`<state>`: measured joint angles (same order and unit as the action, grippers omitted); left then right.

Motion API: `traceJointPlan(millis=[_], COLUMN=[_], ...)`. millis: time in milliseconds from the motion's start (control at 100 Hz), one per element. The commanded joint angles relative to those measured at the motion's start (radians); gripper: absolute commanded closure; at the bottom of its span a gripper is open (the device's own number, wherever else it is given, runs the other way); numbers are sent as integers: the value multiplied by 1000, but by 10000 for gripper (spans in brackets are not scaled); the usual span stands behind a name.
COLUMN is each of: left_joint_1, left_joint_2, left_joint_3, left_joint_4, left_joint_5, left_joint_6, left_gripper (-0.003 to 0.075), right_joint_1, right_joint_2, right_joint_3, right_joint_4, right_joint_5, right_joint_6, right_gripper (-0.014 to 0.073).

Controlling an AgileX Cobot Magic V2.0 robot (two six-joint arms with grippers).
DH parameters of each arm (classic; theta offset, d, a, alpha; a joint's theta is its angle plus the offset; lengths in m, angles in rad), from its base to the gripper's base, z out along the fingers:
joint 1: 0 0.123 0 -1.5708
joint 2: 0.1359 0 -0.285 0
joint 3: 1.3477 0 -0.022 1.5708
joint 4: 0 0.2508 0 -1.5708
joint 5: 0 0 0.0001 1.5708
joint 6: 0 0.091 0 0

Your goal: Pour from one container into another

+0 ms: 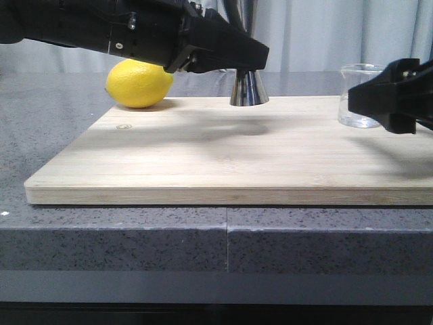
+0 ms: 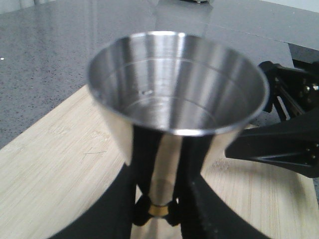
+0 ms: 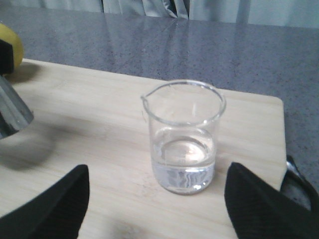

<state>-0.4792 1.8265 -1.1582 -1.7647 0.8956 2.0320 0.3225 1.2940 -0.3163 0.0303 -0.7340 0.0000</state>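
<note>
Board [image 1: 203, 156] pale bamboo | counter [image 1: 54, 115] grey speckled stone | curtain [image 1: 318, 34] behind

The front camera looks low and level across the wooden board [image 1: 223, 156], while both wrist cameras look down closely at that same board.

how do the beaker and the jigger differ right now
The glass beaker is clear and straight-sided; the steel jigger is shiny, opaque metal, flaring from a gold band.
The beaker holds a little clear liquid; the jigger's top cup looks empty.
The beaker stands free between the open fingers of the right claw; the left claw grips the jigger at its waist.
The beaker stands upright on the wooden board; the jigger is held above it.
</note>
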Motion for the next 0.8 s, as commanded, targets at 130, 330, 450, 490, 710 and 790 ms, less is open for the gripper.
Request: traceJointPlan(millis=[130, 330, 450, 490, 710, 790], left_joint_1=[3, 3, 3, 3, 3, 3], left_joint_2=[-58, -58, -58, -58, -58, -58], left_joint_3=[-32, -32, -32, -32, -32, -32], left_joint_4=[-37, -24, -1, 10, 16, 16], left_joint_5=[79, 105, 107, 107, 116, 118], left_joint_6=[-22, -24, -44, -46, -48, -48], left_gripper=[734, 734, 734, 734, 734, 734], right_joint_1=[-4, -4, -4, -4, -32, -49], right_joint_2=[42, 102, 126, 133, 176, 180], right_joint_3=[-85, -122, -135, -138, -138, -138], right_joint_4=[-9, -9, -9, -9, -4, -4], right_joint_5=[-94, -115, -133, -141, -184, -195], right_joint_6=[-18, -37, -37, -37, -37, -37], right_gripper=[81, 81, 81, 81, 81, 81])
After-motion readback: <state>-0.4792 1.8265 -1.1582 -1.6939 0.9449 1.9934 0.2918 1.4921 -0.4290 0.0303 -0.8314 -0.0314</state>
